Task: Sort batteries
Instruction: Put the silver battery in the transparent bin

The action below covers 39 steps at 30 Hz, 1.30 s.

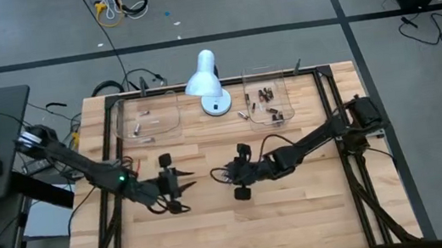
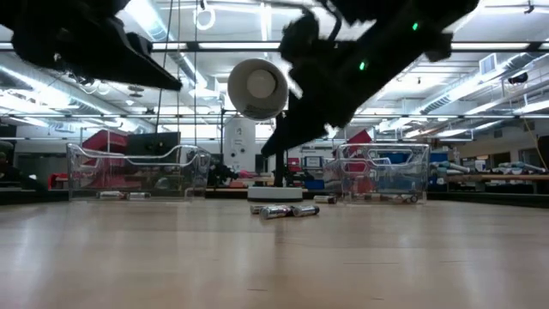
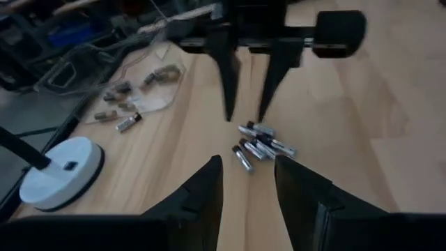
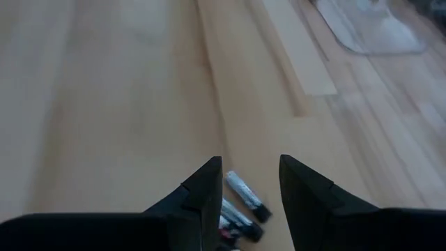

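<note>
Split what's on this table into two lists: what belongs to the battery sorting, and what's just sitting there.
Belongs to the job:
- loose batteries mid-table
- left tray, a few batteries inside
- right tray, more batteries inside
- left end effector, right end effector, both open

Just sitting there:
- white desk lamp

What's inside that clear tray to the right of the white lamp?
The right tray holds several small dark batteries, loosely clustered; more lie in it nearer the table's middle. The exact count and any markings cannot be made out.
</note>
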Available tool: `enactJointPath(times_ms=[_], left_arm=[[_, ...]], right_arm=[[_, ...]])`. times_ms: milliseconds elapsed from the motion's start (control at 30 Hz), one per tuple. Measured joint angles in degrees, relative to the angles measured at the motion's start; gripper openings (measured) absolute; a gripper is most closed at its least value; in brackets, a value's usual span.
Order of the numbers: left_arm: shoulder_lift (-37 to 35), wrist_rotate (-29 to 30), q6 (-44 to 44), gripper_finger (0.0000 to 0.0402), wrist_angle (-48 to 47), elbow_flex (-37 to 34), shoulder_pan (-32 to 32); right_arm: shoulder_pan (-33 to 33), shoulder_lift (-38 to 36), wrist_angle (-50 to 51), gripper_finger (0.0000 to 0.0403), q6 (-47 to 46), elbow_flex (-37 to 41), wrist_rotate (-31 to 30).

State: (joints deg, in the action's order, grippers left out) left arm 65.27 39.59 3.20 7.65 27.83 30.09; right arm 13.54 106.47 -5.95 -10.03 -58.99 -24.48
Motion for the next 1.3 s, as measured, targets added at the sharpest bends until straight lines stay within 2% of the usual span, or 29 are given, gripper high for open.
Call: enactJointPath(times_ms=[167,333,567,700,800,1000,1300], left_arm=[[9.9,2.8,-3.5,0.0129,12.6,0.0,-1.1],[20.7,3.0,-8.3,0.0129,28.7,0.0,-4.3],[36.1,1.7,-7.0,0.0129,46.7,0.0,-8.8],[43.2,1.6,-6.6,0.0129,53.6,0.1,-10.5],[47.6,-0.8,-5.6,0.0129,57.5,0.8,-11.6],[52.4,-1.9,-4.0,0.0129,62.4,1.6,-12.1],[53.3,-5.4,-2.8,0.0129,63.6,1.6,-13.3]], right_arm=[[-1.8,0.7,0.8,0.0128,0.0,0.0,0.0],[-0.5,-5.5,7.4,0.0127,0.8,0.0,-0.4],[3.4,-15.7,17.8,0.0119,-2.4,0.0,-4.6],[5.6,-18.1,19.7,0.0119,-4.0,0.0,-6.2],[7.1,-18.5,19.6,0.0118,-4.9,0.0,-7.9],[8.1,-18.4,20.0,0.0118,-7.0,0.0,-9.6],[8.0,-18.4,19.8,0.0118,-7.3,0.0,-9.6]])
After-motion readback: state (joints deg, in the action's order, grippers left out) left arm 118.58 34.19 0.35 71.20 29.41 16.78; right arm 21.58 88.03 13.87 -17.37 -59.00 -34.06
